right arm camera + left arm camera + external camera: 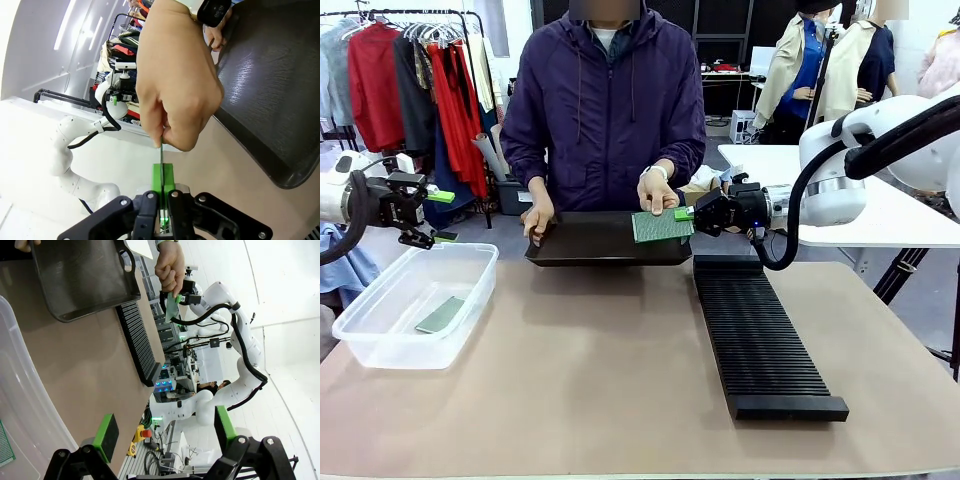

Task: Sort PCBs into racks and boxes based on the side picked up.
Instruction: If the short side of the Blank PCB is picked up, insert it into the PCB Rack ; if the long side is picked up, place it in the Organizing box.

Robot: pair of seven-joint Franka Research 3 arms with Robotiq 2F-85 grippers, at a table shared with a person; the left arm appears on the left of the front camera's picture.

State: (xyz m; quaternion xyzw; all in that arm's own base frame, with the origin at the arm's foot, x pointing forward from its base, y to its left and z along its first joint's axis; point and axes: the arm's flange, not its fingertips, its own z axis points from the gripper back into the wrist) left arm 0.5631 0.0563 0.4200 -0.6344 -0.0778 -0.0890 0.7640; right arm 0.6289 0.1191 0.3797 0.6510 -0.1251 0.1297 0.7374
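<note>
Near ribbed rack (pixel 760 340), thin dotted PCB (pixel 660 227)

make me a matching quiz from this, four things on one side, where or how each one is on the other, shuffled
1 clear box
2 black rack
3 robot's left hand
4 robot's right hand

a shut on the raised PCB that the person's hand also holds
b open, up by the box
c has one flat PCB lying inside
d lies on the right half of the table

Pairs: 1-c, 2-d, 3-b, 4-a
</note>
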